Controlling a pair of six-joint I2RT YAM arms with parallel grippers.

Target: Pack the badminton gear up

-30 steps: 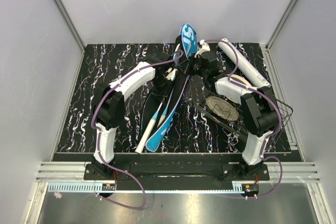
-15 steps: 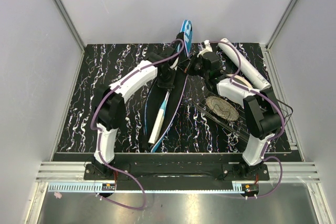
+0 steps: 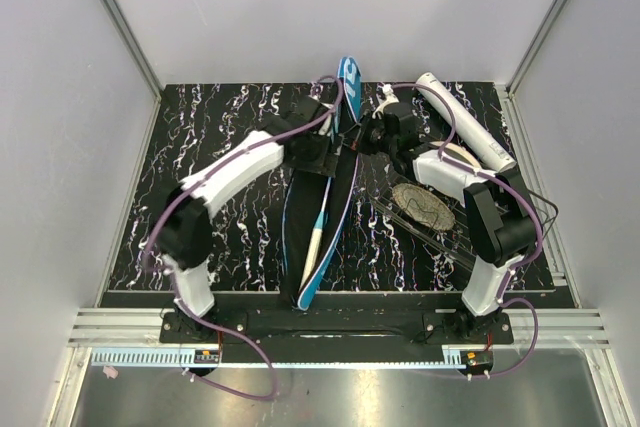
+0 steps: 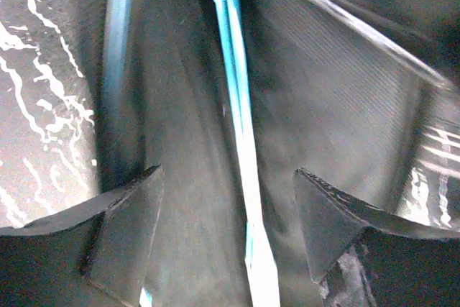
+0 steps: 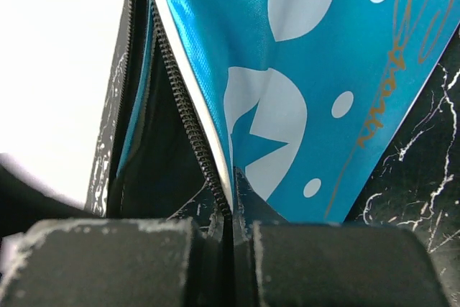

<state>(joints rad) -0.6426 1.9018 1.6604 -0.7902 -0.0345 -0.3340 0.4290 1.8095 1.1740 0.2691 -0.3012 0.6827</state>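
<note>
Left claw (image 4: pixel 226 172) spread wide and holding nothing, straddling the racket (image 4: pixel 241 127) that lay inside the blue cover (image 5: pixel 309 91), right claw (image 5: pixel 231 224) pinched tight on the cover's zipper edge, cover stretched lengthwise mid-desk (image 3: pixel 220 147), white tube (image 3: pixel 465 122) far right

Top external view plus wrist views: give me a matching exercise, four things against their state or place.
1 left gripper
2 right gripper
3 white tube
4 woven disc

A in the wire basket
B shut on the zipper edge of the blue cover
C open astride a racket shaft
D lying at the table's far right

Pairs: 1-C, 2-B, 3-D, 4-A
</note>
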